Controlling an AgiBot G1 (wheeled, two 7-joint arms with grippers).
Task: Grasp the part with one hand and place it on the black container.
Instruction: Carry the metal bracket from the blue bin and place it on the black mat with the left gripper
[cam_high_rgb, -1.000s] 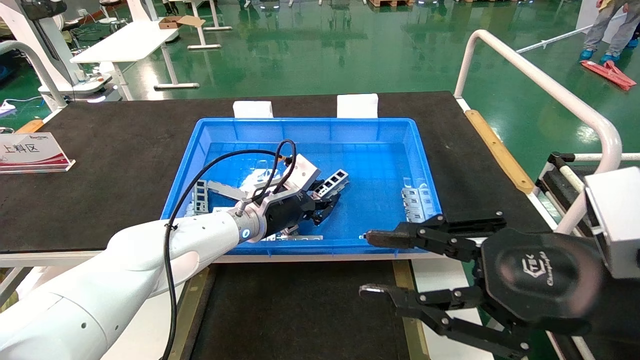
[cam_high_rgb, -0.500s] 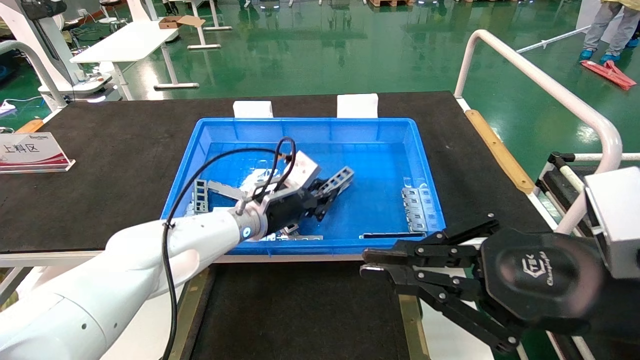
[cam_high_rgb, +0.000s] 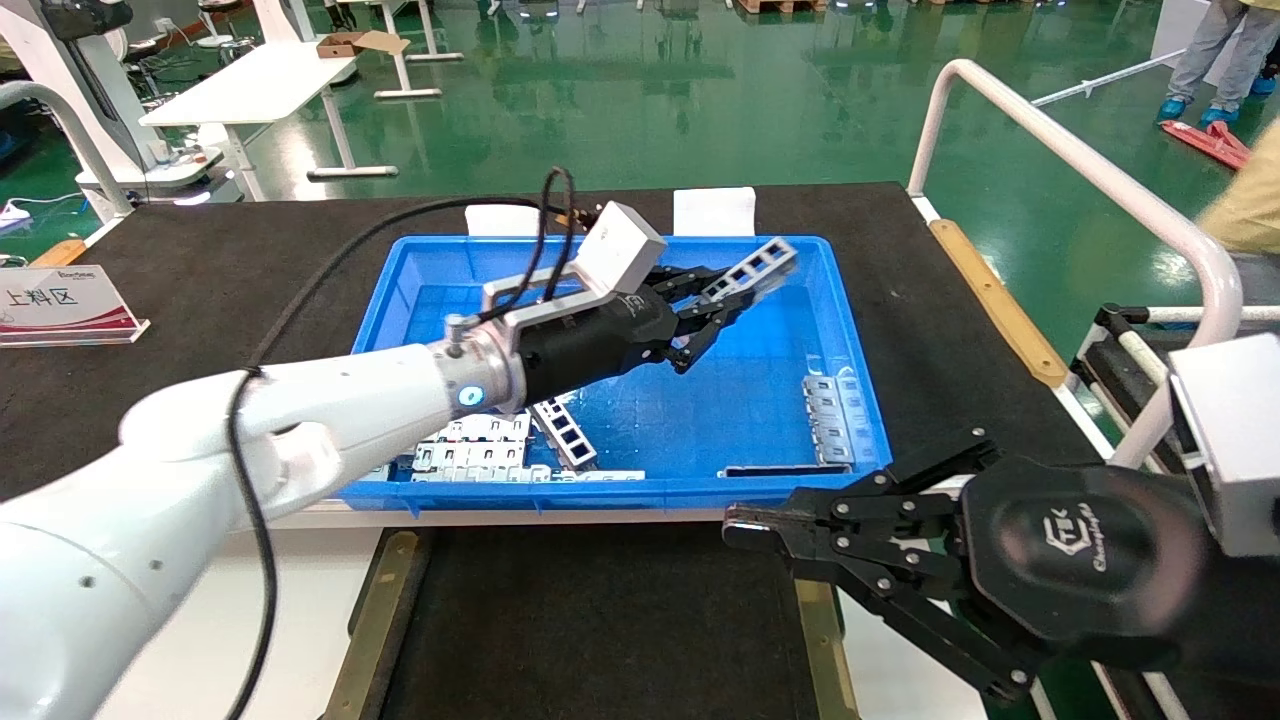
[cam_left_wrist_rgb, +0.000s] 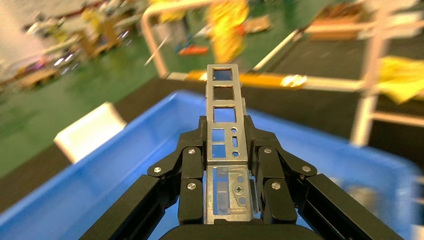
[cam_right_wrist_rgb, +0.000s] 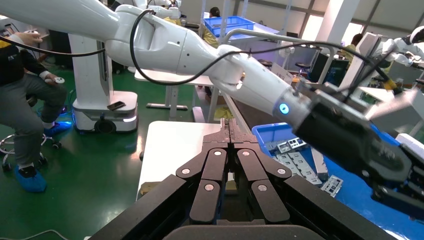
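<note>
left gripper (cam_high_rgb: 715, 300) fingers clamped, right gripper (cam_high_rgb: 735, 525) closed.

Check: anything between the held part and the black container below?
Head view: the part, clamped in the left gripper, hangs over the blue bin. The bin's floor, loose parts and near wall lie between it and the black container.

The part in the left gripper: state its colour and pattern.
Silver-grey metal, the part has a ladder-like row of square cutouts; clearest in the left wrist view.

Blue bin (cam_high_rgb: 850, 330), loose metal brackets (cam_high_rgb: 832, 408).
</note>
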